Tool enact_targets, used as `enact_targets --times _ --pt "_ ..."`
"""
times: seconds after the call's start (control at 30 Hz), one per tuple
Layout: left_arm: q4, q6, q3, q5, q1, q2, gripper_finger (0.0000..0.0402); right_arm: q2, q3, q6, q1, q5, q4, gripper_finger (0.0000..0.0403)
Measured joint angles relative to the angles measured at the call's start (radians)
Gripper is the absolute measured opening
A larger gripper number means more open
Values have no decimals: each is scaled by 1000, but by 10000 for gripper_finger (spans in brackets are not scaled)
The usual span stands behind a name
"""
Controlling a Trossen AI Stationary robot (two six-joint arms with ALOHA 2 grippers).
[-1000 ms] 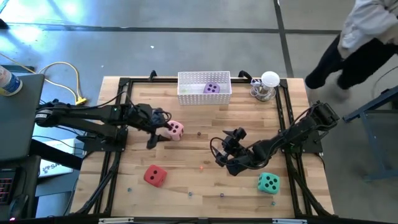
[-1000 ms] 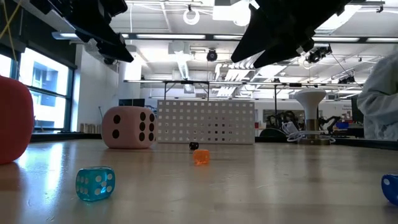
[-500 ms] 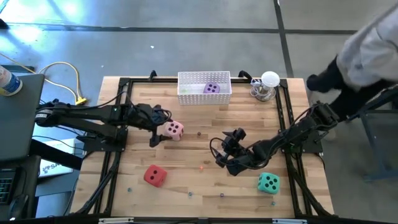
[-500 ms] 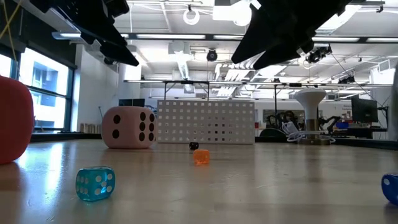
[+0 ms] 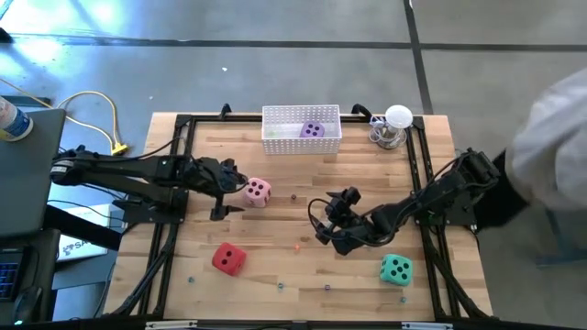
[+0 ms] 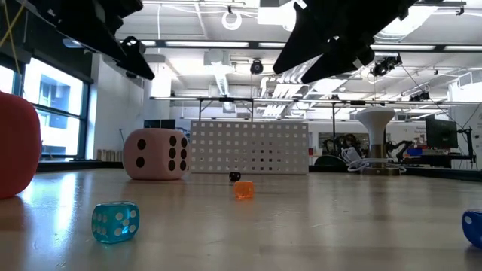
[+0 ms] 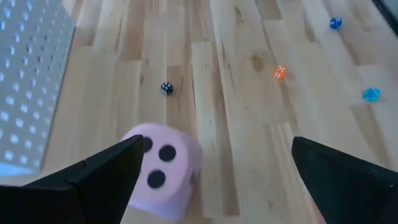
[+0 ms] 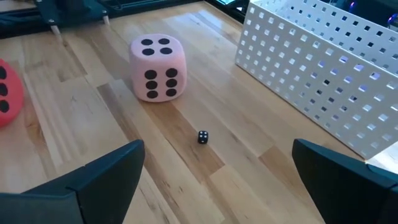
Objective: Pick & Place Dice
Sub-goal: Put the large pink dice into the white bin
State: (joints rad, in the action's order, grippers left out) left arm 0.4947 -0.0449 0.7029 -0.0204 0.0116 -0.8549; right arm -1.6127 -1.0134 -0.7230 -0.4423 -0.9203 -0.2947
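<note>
A pink die (image 5: 257, 192) with dark pips rests flat on the wooden table, left of centre; the left wrist view shows it as the pink die (image 7: 163, 171). My left gripper (image 5: 227, 191) stands open just to its left, raised, with the die ahead of its fingers and apart from them. A red die (image 5: 228, 258) lies near the front left and a teal-green die (image 5: 396, 269) near the front right. A purple die (image 5: 313, 130) lies in the white basket (image 5: 275, 137). My right gripper (image 5: 326, 223) hangs open over the middle of the table, holding nothing.
The perforated white basket stands at the far edge, with a white-topped stand (image 5: 396, 126) to its right. Tiny dice dot the table: black (image 8: 203, 137), orange (image 6: 243, 190), blue (image 6: 115, 222). A person (image 5: 550, 137) stands beyond the right edge. A black frame (image 5: 174, 183) rims the table.
My left gripper has drawn back a little toward the table's left edge, away from the pink die, which stays put on the table. The person at the right has moved along that side.
</note>
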Motion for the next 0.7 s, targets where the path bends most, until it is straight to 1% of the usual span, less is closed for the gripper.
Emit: enact_targets --times 0.07,0.13,0.23,0.37,0.43,0.7 --pt "16 42 0 0 -7 23 400 0 0 14 0 6 0 400" --pt "22 34 0 0 -18 50 400 0 0 17 0 7 0 400" --pt "24 -55 1 0 -32 72 400 0 0 17 0 7 0 400" --pt "30 -226 1 8 -58 73 400 0 0 17 0 7 0 400" --pt "29 -266 -5 22 -72 66 399 0 0 17 0 8 0 400" --pt "81 -257 -21 23 -137 9 399 0 0 44 0 8 0 400"
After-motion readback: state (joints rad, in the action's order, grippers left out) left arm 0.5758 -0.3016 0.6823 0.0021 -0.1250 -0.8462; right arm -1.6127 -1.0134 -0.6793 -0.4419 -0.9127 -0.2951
